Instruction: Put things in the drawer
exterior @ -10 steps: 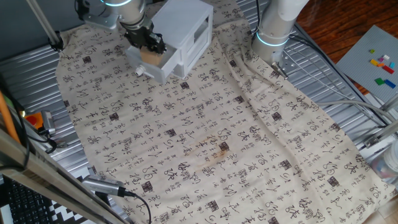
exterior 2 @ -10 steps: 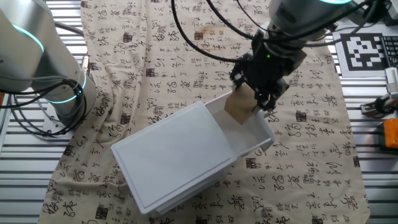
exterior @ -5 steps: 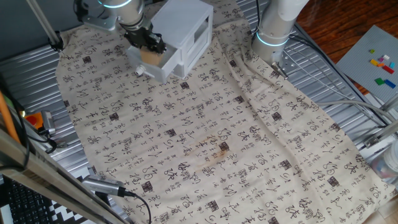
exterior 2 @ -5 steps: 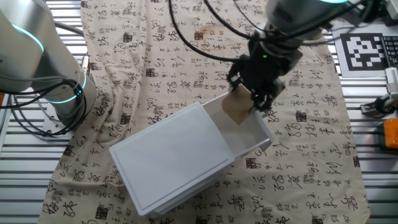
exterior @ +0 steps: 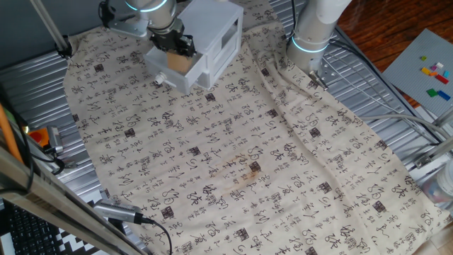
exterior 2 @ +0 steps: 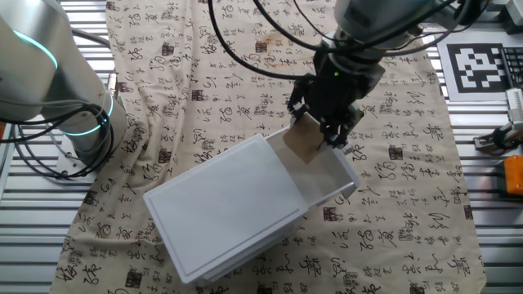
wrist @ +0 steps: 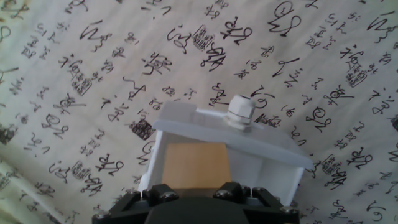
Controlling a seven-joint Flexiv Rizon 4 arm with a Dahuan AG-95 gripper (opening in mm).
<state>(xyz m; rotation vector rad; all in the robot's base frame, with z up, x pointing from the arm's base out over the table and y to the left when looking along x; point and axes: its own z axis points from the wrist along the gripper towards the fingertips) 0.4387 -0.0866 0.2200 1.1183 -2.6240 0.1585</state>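
Observation:
My gripper (exterior: 174, 47) is shut on the pale tan wooden block (exterior: 178, 62) and holds it over the open drawer (exterior: 168, 73) of the white cabinet (exterior: 212, 32). In the other fixed view the gripper (exterior 2: 325, 126) holds the block (exterior 2: 300, 144) tilted, low over the drawer tray (exterior 2: 337, 184). In the hand view the block (wrist: 194, 165) sits between the drawer's white walls (wrist: 261, 171), behind the round knob (wrist: 240, 112). The fingertips are hidden in that view.
A second white arm base (exterior: 311, 28) stands to the right of the cabinet, but at the left in the other fixed view (exterior 2: 49, 82). A brownish stain (exterior: 248, 170) marks the printed cloth. Small toy bricks (exterior: 435, 74) lie on a grey plate at the far right. Cables hang over the cloth (exterior 2: 261, 49).
The gripper with the block has moved along the drawer toward the cabinet body. The cabinet and drawer have shifted slightly.

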